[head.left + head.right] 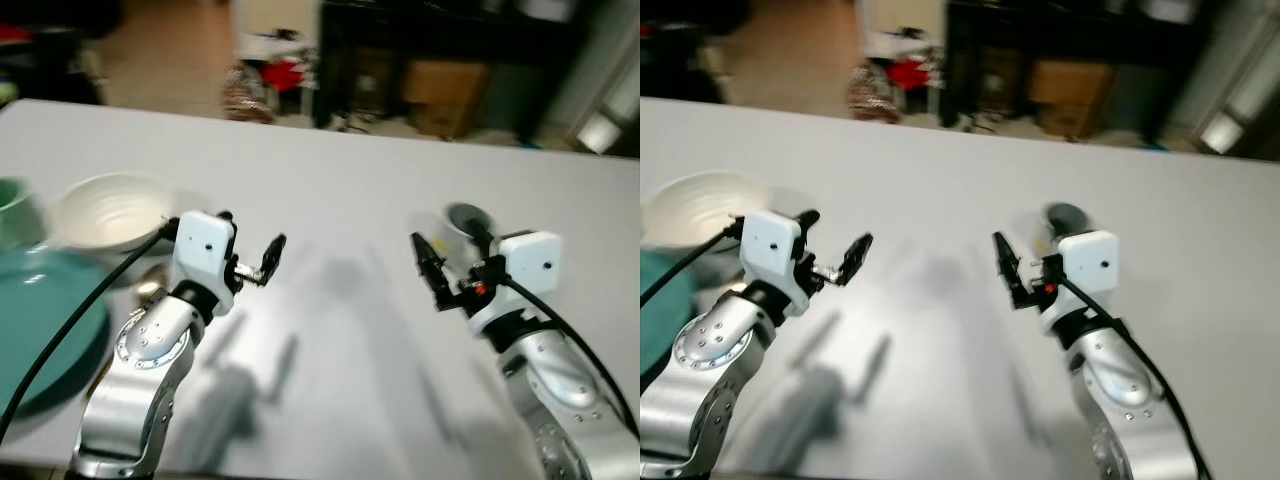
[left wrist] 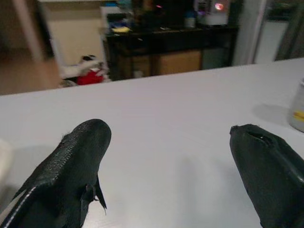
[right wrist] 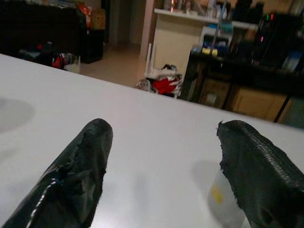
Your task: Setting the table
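a: white table [image 1: 330, 200] is taking up most of the scene. teal plate [image 1: 40, 320] is sitting at the near left edge, partly cut off by the frame. white bowl [image 1: 112, 210] is sitting just beyond it, and something pale green [image 1: 12, 208] is showing at the far left, too blurred to name.

b: and the arms?

a: left gripper [image 1: 250, 255] is hovering over bare table just right of the bowl, fingers spread, holding nothing. right gripper [image 1: 450, 262] is hovering near the middle right, fingers also spread and empty. a small grey-topped cup [image 1: 466, 222] is standing just behind the right one.

b: risks?

a: biggest one, i'm guessing: the head views are smearing, so the body is probably moving, and any reach now is going off a bad estimate. next, the right wrist is sitting close to that cup, so a swing or a turn is likely knocking it over. left cable [image 1: 70, 320] is hanging above the plate, so it could be dragging the plate when the arm extends. smallest: the bowl is near the left wrist, so a pull-back could be nudging it.
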You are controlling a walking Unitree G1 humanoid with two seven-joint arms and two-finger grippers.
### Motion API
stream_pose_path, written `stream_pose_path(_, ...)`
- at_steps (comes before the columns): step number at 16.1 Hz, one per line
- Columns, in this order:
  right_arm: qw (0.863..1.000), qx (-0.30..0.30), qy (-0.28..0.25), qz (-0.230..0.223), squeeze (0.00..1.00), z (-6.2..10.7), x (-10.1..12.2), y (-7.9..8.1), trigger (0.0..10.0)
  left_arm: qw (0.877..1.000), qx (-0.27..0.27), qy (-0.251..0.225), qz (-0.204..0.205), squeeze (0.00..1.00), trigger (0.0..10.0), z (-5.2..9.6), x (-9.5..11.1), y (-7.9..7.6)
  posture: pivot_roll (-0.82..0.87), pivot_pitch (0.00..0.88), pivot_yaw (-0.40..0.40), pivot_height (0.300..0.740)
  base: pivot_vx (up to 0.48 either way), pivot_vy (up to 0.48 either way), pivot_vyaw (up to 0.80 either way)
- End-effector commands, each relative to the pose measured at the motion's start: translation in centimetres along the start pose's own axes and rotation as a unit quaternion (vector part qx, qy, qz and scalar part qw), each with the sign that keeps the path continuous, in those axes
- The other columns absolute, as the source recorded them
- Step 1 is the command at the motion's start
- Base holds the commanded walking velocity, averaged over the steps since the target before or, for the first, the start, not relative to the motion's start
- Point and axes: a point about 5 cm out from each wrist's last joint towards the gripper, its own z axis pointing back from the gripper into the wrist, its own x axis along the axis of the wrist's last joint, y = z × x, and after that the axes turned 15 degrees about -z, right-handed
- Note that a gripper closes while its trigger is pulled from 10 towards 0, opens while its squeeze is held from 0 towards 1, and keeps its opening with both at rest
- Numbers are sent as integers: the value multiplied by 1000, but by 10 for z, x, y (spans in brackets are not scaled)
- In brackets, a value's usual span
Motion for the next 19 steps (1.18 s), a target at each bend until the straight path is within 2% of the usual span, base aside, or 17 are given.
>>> stream_pose_path(1, 1000, -6, -25, 14, 1000, -3, 14, -3, 10000, 1000, 10, -12, 2, 0, 10000, -1, 6, 1, -24, 0, -63, 740, 0, 0, 800)
stream_pose_path(4, 1000, 1, -12, -19, 1000, -2, 6, 2, 10000, 1000, 7, -11, -6, 0, 10000, -1, 8, -2, -18, 0, -68, 740, 0, 0, 800)
stream_pose_path(8, 999, 30, 14, -11, 1000, -6, -1, 1, 10000, 999, 33, -7, 5, 0, 10000, -1, 6, 0, -13, 0, -87, 740, 0, 0, 800)
stream_pose_path(12, 999, 39, 10, -19, 1000, -10, 0, 0, 10000, 998, 55, -12, 7, 0, 10000, -3, 10, 1, -10, 0, -96, 740, 0, 0, 800)
stream_pose_path(14, 999, 47, 14, -19, 1000, -13, -3, 3, 10000, 996, 82, -5, 13, 0, 10000, -2, 7, 7, -6, 0, -102, 740, 0, 0, 800)
stream_pose_path(16, 998, 49, 12, -31, 1000, -11, -5, 6, 10000, 997, 77, -18, -6, 0, 10000, -3, 12, 10, 0, 0, -94, 740, 0, 0, 800)
stream_pose_path(19, 998, 45, 16, -38, 1000, -12, -10, 6, 10000, 996, 87, -20, 2, 0, 10000, -3, 15, 13, 11, 0, -97, 740, 0, 87, 800)
